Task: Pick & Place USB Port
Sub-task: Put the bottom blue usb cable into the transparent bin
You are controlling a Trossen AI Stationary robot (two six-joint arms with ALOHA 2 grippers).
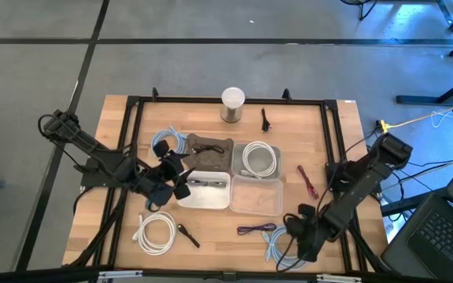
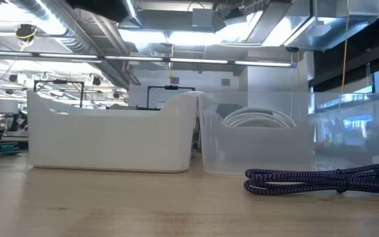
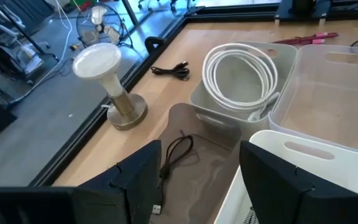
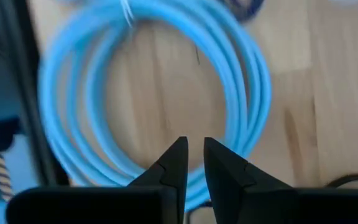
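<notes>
2 arms sit over your tabletop [image 1: 124, 236]. Your left tool [image 1: 181, 182] hovers at the edge of the white bin [image 1: 208, 191], its fingers [image 3: 138, 177] half open with nothing between them. Past those fingers you see the brown tray [image 3: 194, 168] with a thin black cable [image 3: 174, 152] in it, its USB plug end [image 3: 156, 208] just showing beside one finger. Next to that tray stands the grey bin [image 3: 229, 106] holding a coiled white cable [image 3: 241, 65], and a clear bin [image 3: 328, 93] adjoins it. Your right tool [image 1: 296, 228] is low at the near right part of the tabletop, directly above the light blue cable coil [image 4: 160, 93]; its fingers [image 4: 225, 165] are nearly closed, a narrow gap left, holding nothing. You also have a purple braided cable [image 2: 314, 181] lying in front of the clear bin.
</notes>
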